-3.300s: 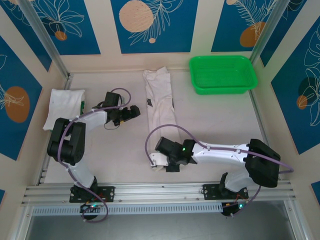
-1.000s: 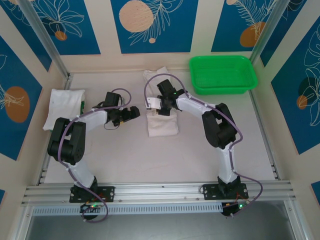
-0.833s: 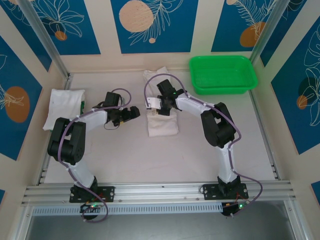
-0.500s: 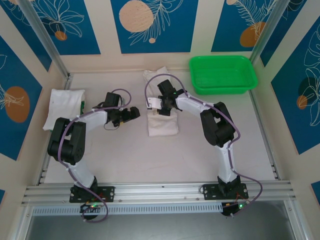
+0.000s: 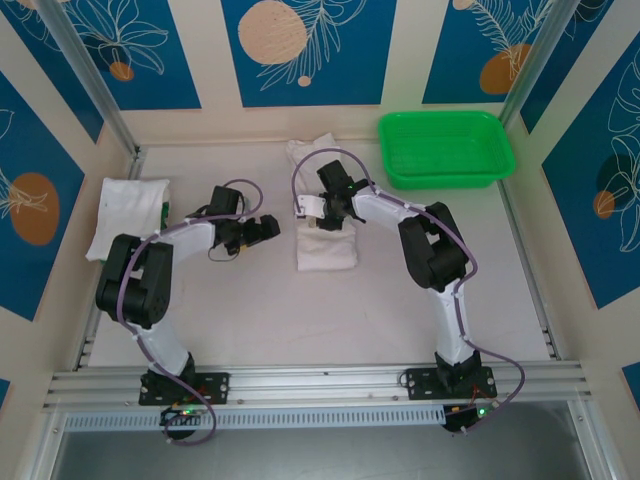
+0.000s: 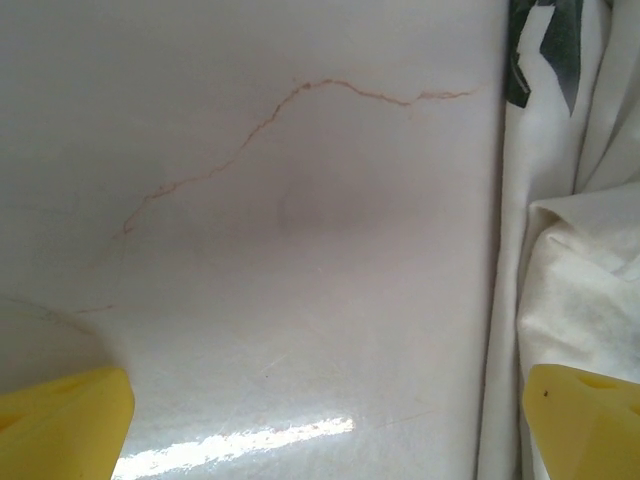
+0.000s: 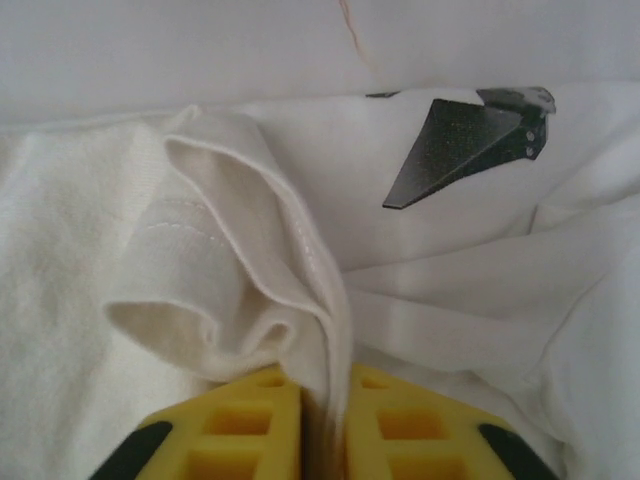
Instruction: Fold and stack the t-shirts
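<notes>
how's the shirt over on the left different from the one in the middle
The left shirt lies flat with nothing touching it; the middle shirt has a raised fold pinched in the right gripper. The left shirt sits far from the green basket, while the middle shirt lies much nearer to it. Both are plain white.

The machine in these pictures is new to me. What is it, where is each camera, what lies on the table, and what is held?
It is two robot arms bolted at the near edge of the table. One camera looks down from above; one sits on each wrist, looking past yellow fingers. On it lie a half-folded white t-shirt, a folded t-shirt at the left and a green basket. The right gripper pinches a fold of the middle shirt. The left gripper is open, holding nothing.
</notes>
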You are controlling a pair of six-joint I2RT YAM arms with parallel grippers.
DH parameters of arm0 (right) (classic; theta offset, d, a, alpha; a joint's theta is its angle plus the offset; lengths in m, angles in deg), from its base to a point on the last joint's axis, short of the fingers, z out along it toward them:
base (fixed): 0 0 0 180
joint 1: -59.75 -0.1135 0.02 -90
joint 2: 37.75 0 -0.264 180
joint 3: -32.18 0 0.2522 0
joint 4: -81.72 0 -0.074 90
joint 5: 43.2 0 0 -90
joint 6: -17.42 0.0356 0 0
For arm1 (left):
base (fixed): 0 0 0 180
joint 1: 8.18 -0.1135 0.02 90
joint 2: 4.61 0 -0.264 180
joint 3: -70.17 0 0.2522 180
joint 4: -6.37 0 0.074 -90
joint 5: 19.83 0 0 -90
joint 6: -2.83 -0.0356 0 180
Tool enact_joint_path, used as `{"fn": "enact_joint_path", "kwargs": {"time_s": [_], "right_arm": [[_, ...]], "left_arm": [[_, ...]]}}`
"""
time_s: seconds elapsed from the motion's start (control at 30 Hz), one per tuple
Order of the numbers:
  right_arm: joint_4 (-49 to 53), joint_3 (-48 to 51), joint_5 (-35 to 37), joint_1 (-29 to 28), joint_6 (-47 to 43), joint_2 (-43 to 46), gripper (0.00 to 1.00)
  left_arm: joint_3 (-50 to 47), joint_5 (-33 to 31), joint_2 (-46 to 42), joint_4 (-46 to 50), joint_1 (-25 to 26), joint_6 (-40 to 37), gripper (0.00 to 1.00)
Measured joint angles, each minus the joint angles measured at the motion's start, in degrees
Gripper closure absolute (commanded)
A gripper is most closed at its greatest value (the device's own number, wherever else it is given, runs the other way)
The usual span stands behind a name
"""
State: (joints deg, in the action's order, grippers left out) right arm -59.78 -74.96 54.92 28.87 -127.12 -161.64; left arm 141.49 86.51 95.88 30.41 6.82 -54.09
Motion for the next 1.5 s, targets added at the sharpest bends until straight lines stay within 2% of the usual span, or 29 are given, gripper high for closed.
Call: {"fn": "enact_joint_path", "kwargs": {"time_s": [0.13,0.2,0.4,0.47,0.53,0.63,0.7,0.8,0.83,0.9,1.03,1.27,1.37,1.5], "right_arm": [[-2.93,0.72,-0.37,0.22,1.42,0.37,0.43],[-5.14,2.56,-0.94,0.37,2.95,1.7,0.38],[-12.48,9.33,-2.75,1.49,12.63,9.66,0.36],[-15.28,12.0,-2.99,2.19,17.9,12.81,0.37],[-18.08,15.13,-3.19,3.1,25.07,15.93,0.37],[-21.31,20.52,-4.11,4.79,36.54,19.71,0.4],[-22.51,23.98,-5.29,5.7,43.74,21.07,0.46],[-22.01,26.51,-6.43,6.67,51.95,20.63,0.54],[-21.33,26.6,-6.82,6.69,53.83,20.13,0.55],[-19.43,25.49,-7.48,6.51,57.44,18.34,0.63],[-15.87,20.98,-7.54,6.36,61.86,13.0,0.73],[-11.41,18.38,-7.5,6.1,65.75,8.11,0.74],[-12.22,20.09,-7.43,5.42,66.29,8.83,0.74],[-13.86,27.12,-6.64,2.93,67.63,13.86,0.74]], "left_arm": [[-0.26,0.39,0.15,-0.2,0.0,0.26,0.0],[-0.31,0.74,0.15,-0.68,0.0,0.7,0.0],[-0.31,1.44,0.15,-2.34,1.53,1.55,0.01],[0.0,1.51,0.44,-2.58,3.13,2.01,0.07],[1.07,1.7,1.31,-2.6,5.22,2.91,0.16],[4.44,2.32,3.54,-2.6,8.98,4.15,0.35],[8.31,3.19,6.12,-2.82,11.1,4.85,0.5],[14.08,3.93,10.86,-3.78,13.03,6.38,0.6],[15.8,4.09,12.48,-3.87,13.42,6.88,0.61],[18.95,4.17,15.91,-3.89,13.79,7.5,0.64],[20.26,3.3,19.3,-3.93,13.62,8.5,0.65],[16.9,2.69,18.05,-8.35,13.64,9.77,0.65],[13.16,2.75,16.24,-11.67,13.99,10.51,0.64],[6.67,3.13,12.02,-14.03,15.19,12.0,0.63]]}}
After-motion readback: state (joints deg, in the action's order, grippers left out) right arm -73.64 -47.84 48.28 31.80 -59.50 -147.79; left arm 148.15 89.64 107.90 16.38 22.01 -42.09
